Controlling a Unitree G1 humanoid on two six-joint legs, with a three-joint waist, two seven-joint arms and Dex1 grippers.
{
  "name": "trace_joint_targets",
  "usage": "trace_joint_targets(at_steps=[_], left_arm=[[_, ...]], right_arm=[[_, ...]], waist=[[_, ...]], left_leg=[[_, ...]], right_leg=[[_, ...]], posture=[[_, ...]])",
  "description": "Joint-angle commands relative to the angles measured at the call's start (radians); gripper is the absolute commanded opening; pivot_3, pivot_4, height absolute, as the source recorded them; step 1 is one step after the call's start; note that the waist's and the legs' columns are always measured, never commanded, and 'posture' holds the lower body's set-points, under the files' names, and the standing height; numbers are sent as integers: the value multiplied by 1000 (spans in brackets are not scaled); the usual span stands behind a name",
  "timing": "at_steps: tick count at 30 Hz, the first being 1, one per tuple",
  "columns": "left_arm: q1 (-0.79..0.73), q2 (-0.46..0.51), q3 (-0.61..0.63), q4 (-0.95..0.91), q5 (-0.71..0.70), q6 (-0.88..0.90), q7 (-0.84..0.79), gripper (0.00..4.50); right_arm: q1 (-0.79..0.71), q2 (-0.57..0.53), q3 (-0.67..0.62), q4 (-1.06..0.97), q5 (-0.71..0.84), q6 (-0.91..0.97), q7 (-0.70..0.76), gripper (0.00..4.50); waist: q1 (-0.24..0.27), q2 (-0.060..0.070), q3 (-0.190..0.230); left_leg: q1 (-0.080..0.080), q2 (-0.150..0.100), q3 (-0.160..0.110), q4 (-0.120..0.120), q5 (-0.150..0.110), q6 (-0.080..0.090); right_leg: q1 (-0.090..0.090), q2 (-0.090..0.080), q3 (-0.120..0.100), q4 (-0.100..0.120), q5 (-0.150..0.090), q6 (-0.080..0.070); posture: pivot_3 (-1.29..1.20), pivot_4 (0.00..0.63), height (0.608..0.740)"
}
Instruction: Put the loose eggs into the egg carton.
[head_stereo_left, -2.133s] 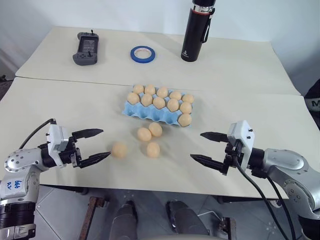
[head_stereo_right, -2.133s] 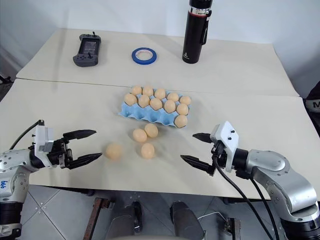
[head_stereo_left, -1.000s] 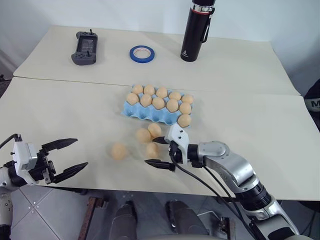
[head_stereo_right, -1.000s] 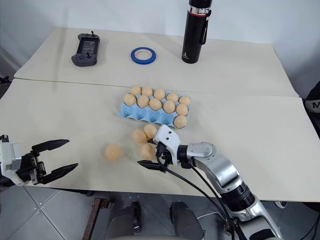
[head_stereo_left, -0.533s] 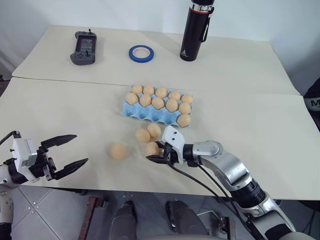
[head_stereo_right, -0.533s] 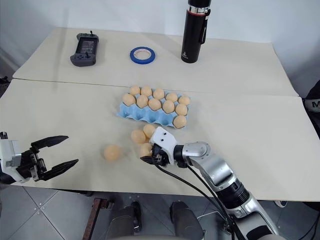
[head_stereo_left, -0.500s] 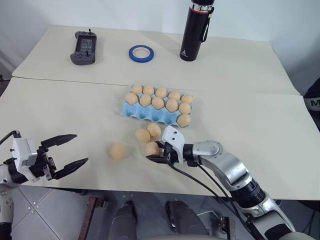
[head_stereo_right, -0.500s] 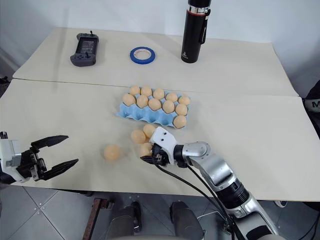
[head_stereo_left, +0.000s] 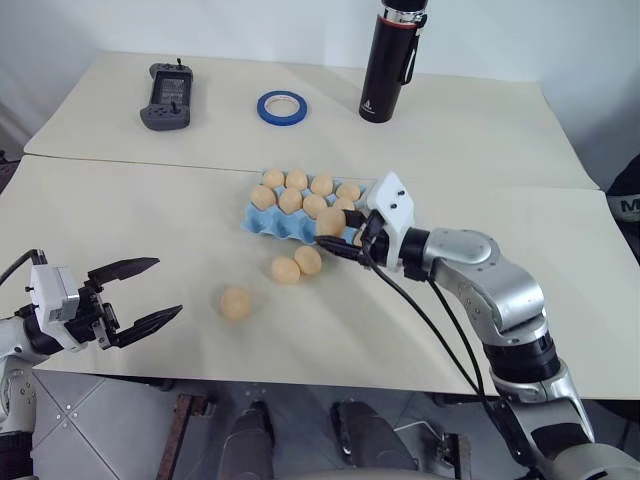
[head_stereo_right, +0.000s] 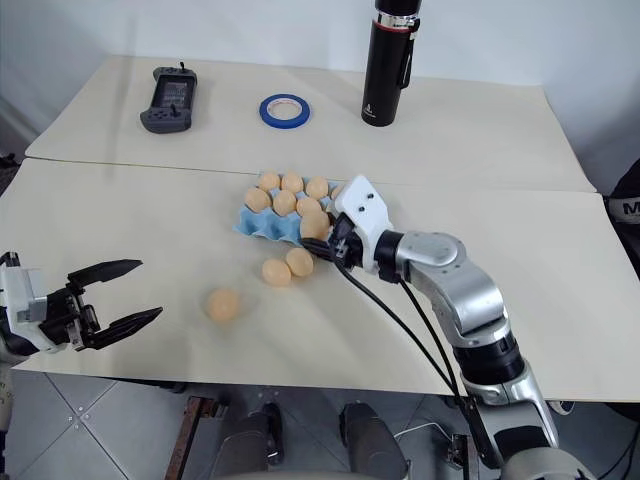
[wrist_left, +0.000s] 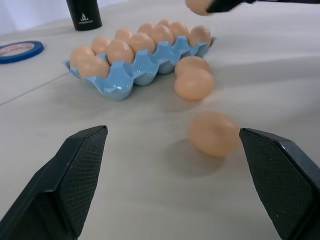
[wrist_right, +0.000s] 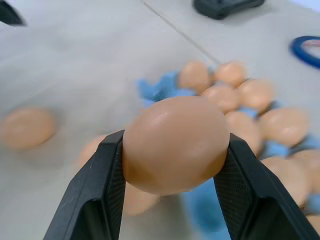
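Over the egg carton (head_stereo_left: 290, 226), gripped egg (head_stereo_left: 331, 222)

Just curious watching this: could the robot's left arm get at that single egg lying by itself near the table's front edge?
Probably yes. The left gripper is open and points toward the lone egg, with only bare table between them. The right gripper is away over the egg carton.

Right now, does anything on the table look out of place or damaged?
Three loose eggs lie on the table in front of the egg carton, outside its cups. A fourth egg is pinched in the right gripper. Nothing looks cracked or spilled.
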Motion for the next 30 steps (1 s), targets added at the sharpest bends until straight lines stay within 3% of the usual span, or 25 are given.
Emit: trace_joint_targets(at_steps=[1, 16, 23, 30], left_arm=[[-19, -5, 2, 11, -12, -17, -4, 4500], [-37, 3, 10, 27, -14, -21, 8, 4500], [-66, 4, 4, 46, -9, -22, 11, 4500], [-72, 5, 6, 57, -5, -26, 16, 4500]], right_arm=[[-65, 30, -12, 110, -47, -90, -36, 2098], [-56, 16, 3, 169, -85, -137, 29, 2098], [-61, 16, -3, 195, -94, -162, 36, 4445], [-64, -33, -27, 156, -59, -142, 94, 4482]], waist=[[0, 0, 0], [-2, 0, 0], [-2, 0, 0], [-1, 0, 0]], left_leg=[[0, 0, 0, 0, 0, 0], [-2, 0, 5, 7, 0, -1], [-2, 0, 5, 9, 0, 0], [-2, 1, 5, 8, 0, -1]], right_leg=[[-1, 0, 0, 0, 0, 0], [-7, 0, -2, 13, 0, 1], [-7, -1, -2, 15, 0, 1], [-8, -1, -3, 15, 0, 1]], posture=[[0, 150, 740], [0, 150, 740], [0, 150, 740], [0, 150, 740]])
